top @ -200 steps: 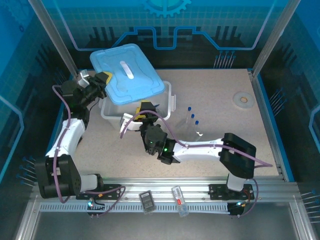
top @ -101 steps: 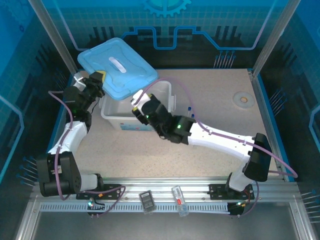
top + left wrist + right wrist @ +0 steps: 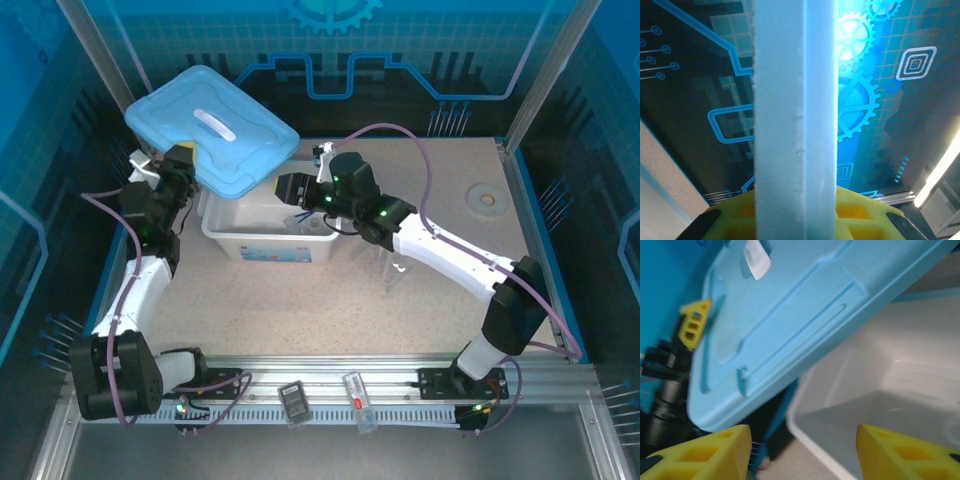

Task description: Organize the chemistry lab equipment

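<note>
A light-blue plastic lid (image 3: 210, 130) tilted above the left rim of the white plastic bin (image 3: 268, 247), bin mouth mostly uncovered, left gripper (image 3: 185, 160) pinching the lid's edge, right gripper (image 3: 290, 188) over the bin, fingers (image 3: 705, 450) spread, seemingly empty.

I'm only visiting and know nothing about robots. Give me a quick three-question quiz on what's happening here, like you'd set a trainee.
1. True or false: the light-blue lid sits closed on the white bin.
2. What does the left gripper grip? A) the lid's edge B) the bin's wall C) nothing
3. Fill the gap: the right gripper, its fingers apart, hangs over the open ____.

Key: 1 false, the lid is held up to the bin's left; 2 A; 3 bin.
</note>
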Controlling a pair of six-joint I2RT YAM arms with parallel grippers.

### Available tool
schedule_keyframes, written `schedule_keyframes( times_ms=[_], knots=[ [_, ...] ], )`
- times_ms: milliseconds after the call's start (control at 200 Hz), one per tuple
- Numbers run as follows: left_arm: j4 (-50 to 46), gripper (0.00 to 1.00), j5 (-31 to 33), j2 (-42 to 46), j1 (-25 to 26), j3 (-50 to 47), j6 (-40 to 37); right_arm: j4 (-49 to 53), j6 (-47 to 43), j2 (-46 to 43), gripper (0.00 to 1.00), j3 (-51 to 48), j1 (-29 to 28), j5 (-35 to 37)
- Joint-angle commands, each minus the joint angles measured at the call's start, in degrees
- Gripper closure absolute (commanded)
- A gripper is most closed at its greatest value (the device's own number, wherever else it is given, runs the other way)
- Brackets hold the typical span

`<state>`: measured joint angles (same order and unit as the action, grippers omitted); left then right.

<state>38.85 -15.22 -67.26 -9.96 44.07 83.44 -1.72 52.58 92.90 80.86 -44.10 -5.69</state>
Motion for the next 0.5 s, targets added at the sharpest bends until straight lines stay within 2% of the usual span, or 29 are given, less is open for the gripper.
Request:
schedule_keyframes(
  times_ms=[0,250,490],
  knots=[
    [1.5,0.87,2.6,1.6,-0.2,-1.2,-2.6,-11.4,12.9,2.9,0.39,-1.8,1.6,-7.8],
    [0.8,0.86,3.8,2.6,-0.2,-2.5,-3.4,-20.5,22.1,7.1,0.36,-1.8,2.1,-8.8],
    [-0.5,0.86,4.9,3.5,0.1,-2.8,-4.0,-26.8,29.6,11.0,0.42,-1.1,1.9,-7.3]
  ],
)
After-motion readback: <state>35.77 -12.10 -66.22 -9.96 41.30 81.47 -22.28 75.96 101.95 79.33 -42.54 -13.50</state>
